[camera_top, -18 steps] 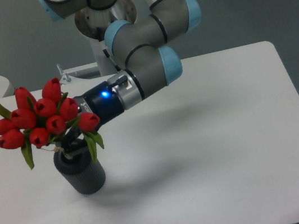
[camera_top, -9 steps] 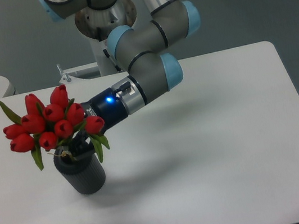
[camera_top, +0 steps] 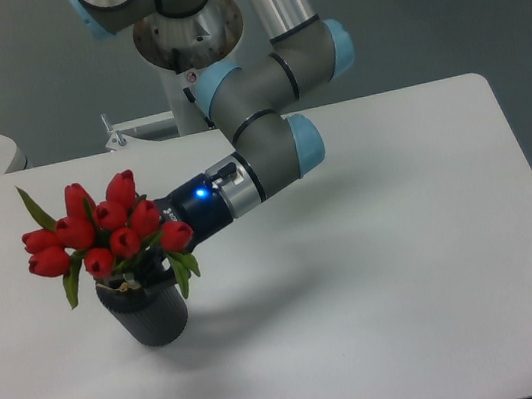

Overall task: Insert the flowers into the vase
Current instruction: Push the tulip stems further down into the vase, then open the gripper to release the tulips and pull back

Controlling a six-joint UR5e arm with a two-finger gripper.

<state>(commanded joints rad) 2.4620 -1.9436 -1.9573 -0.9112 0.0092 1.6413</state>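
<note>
Red tulip bunch (camera_top: pixel 99 231) sits low over your dark ribbed cylinder vase (camera_top: pixel 146 312); the end effector (camera_top: pixel 154 260) is grasping the stems. Lower straight, then let go.

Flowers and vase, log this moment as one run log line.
flowers: over vase mouth, stems hidden | gripper: at stems, jaws hidden | table: vase upright

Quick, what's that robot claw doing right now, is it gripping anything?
Gripper: closed on the flowers, holding them over the vase.
</note>
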